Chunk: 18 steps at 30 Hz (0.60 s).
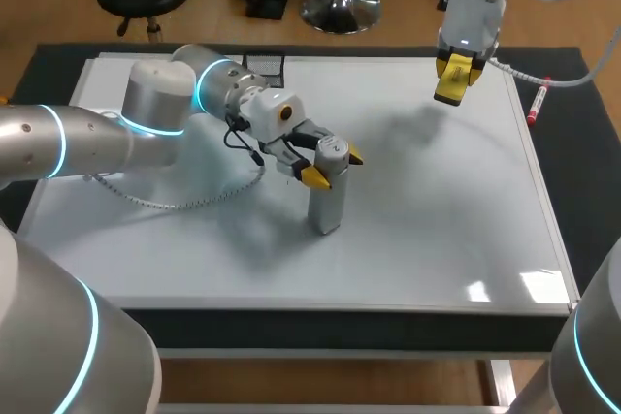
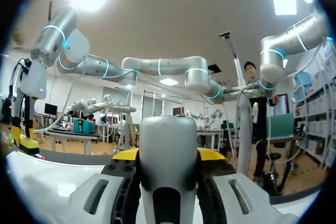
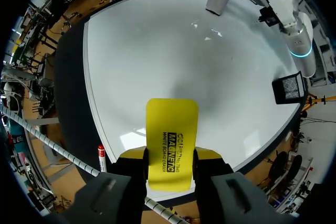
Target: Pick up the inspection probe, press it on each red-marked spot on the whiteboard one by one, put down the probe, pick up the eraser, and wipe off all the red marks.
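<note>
Head view: right gripper (image 1: 456,67) clamps eraser (image 1: 448,92), left gripper (image 1: 333,166) pinches upright inspection probe (image 1: 328,206) mid whiteboard (image 1: 437,239). A jerky release could topple it!

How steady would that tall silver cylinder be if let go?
The probe is tall and narrow, held upright above the whiteboard, so letting go would probably tip it. Its smooth round body looks rigid and would likely roll once down.
</note>
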### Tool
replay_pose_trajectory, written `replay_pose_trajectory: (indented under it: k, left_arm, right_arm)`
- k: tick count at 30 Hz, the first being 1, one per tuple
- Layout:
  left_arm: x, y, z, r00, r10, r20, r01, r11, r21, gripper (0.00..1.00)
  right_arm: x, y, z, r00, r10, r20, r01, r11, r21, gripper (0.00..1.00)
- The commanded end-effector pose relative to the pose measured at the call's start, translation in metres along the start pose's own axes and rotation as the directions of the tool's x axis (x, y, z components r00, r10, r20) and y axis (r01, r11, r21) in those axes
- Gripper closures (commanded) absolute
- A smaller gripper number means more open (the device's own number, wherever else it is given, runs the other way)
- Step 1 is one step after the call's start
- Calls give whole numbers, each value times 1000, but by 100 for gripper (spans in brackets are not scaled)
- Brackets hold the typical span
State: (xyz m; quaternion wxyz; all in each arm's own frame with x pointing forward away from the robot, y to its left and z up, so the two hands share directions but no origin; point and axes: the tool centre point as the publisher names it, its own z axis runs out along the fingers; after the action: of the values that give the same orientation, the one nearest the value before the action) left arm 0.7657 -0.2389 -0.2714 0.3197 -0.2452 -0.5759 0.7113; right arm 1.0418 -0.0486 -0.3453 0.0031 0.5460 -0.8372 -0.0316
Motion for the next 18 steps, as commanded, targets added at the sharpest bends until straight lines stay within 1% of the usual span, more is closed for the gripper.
replay_pose_trajectory:
  k: [1,4,8,13,18]
  left_arm:
    - [0,2,-1,1000,-2,2,2,1000,0,100]
    - [0,3,-2,1000,-9,1,9,1000,-3,100]
    - [0,3,-2,1000,-27,-4,26,999,-27,100]
    - [2,3,3,998,-57,-19,55,997,-59,100]
    - [2,4,6,997,-74,-26,72,995,-69,100]
  right_arm:
    - [1,0,-2,1000,-2,-2,2,1000,2,100]
    - [1,0,-2,1000,-2,-2,2,1000,2,100]
    - [1,0,-2,1000,-2,-2,2,1000,2,100]
    - [1,0,-2,1000,-2,-2,2,1000,2,100]
    - [1,0,-2,1000,-2,-2,2,1000,2,100]
